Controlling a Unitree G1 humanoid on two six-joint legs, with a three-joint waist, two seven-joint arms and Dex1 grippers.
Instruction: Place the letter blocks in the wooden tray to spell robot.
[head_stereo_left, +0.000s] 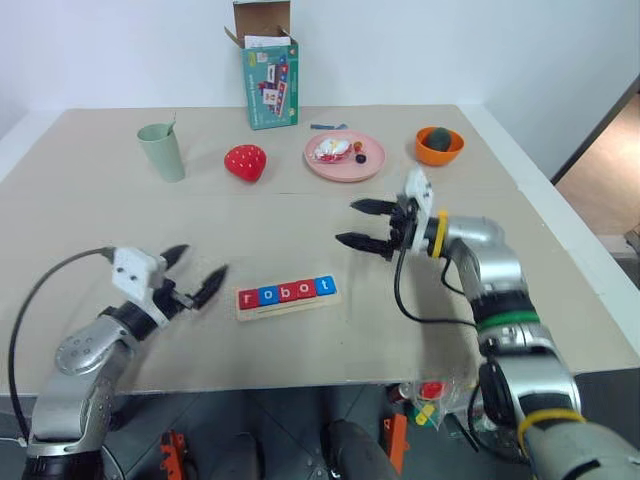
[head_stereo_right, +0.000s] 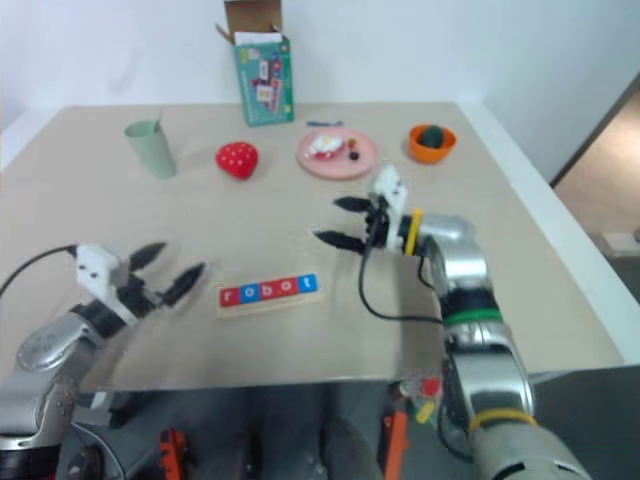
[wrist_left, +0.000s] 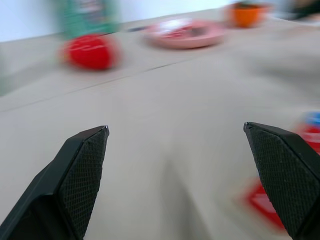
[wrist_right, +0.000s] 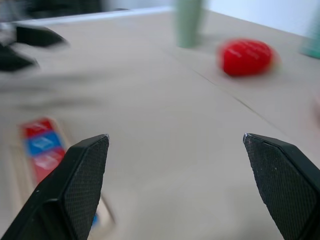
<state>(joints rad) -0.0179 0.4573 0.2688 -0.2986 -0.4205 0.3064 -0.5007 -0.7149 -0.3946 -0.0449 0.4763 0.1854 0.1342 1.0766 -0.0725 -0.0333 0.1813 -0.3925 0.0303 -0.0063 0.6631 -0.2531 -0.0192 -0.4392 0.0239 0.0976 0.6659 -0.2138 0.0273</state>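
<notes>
1. Left eye view shows five letter blocks (head_stereo_left: 286, 293), three red and two blue, lying in one wooden tray (head_stereo_left: 288, 308) and spelling robot.
2. My left claw (head_stereo_left: 196, 272) hangs just left of the tray, fingers wide apart, holding nothing.
3. My right claw (head_stereo_left: 360, 224) hangs right of the tray, open and empty too.
4. Bare table (head_stereo_left: 90, 220) lies all around the tray.

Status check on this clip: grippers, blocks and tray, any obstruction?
Left gripper open, empty; right gripper open, empty. Five letter blocks seated in wooden tray, reading robot. Nothing in the way near the tray.
</notes>
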